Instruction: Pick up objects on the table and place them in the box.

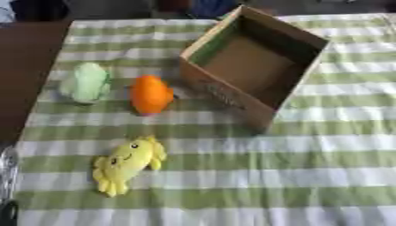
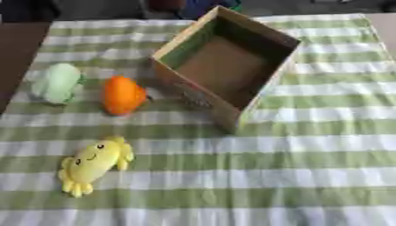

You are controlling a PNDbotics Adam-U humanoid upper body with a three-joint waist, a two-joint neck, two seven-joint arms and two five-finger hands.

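Note:
An open cardboard box (image 1: 232, 95) stands on the striped cloth, right of centre, and nothing shows inside it. Left of the box lies an orange plush toy (image 1: 150, 94). Further left sits a pale green plush toy (image 1: 86, 82). A yellow plush toy with a smiling face (image 1: 126, 164) lies nearer to me, at the lower left. A silver and black sliver of my left hand or arm (image 1: 6, 176) shows at the lower left edge, apart from the toys. My right hand appears in neither view.
A green and white striped cloth (image 1: 294, 176) covers the table. Bare dark brown tabletop (image 1: 27, 66) shows along the left side. Dark shapes line the far edge behind the box.

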